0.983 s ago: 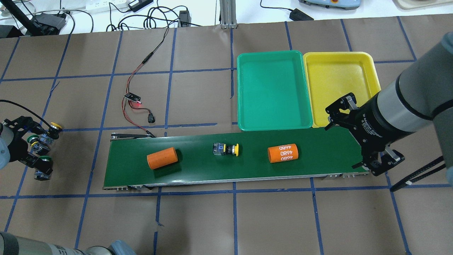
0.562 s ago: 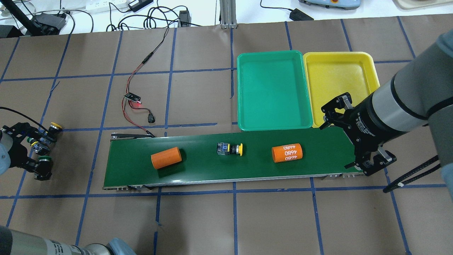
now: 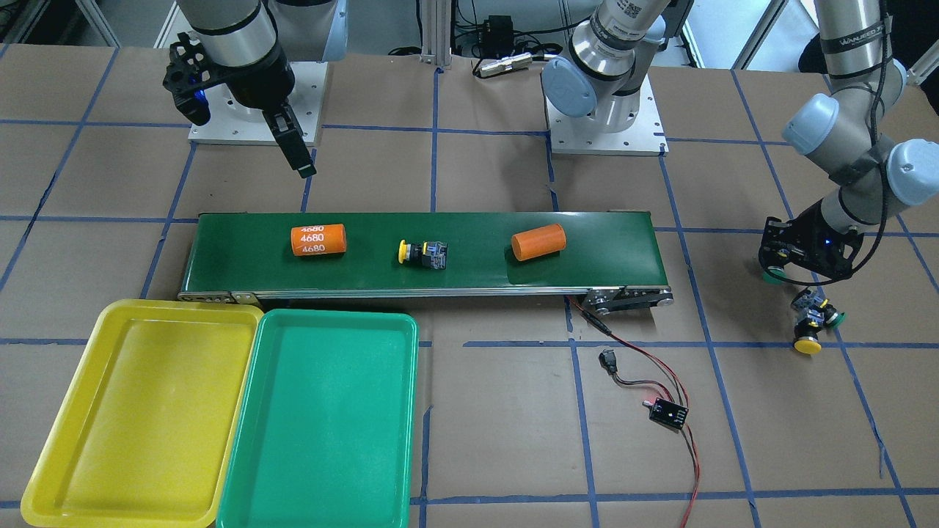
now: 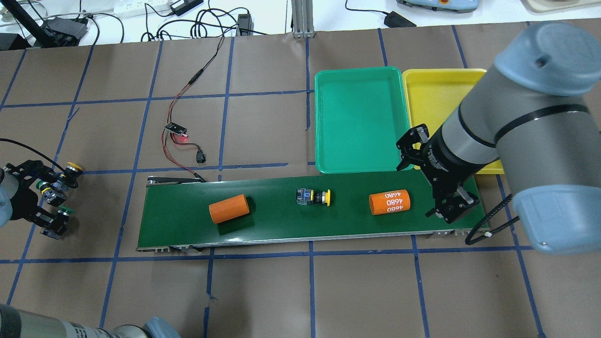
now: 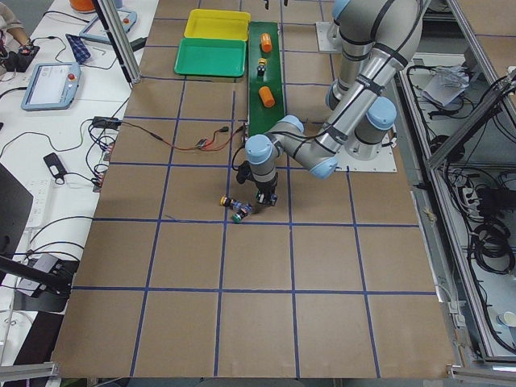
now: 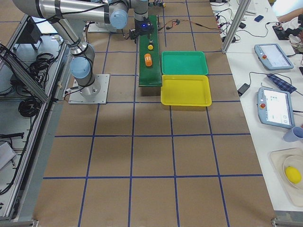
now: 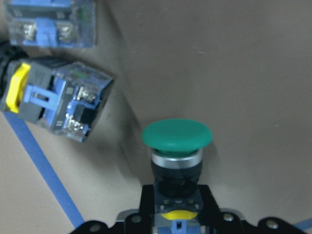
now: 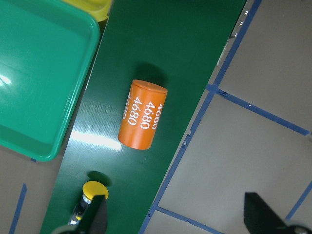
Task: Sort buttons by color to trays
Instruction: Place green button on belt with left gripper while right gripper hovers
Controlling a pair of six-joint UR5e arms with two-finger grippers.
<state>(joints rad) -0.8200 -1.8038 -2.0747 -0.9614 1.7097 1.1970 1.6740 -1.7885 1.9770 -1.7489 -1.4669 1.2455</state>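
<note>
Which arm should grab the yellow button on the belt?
Right. Its open gripper hovers over the belt, close to the yellow button and beside the yellow tray. The left gripper is off past the belt's other end, holding a green button.

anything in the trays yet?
Nothing. The green tray is bare. The right arm covers part of the yellow tray from overhead, but the front view shows it bare too.

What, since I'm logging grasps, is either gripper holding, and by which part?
The left gripper holds a green button by its switch body, cap away from the wrist. The right gripper is open and holds nothing.
</note>
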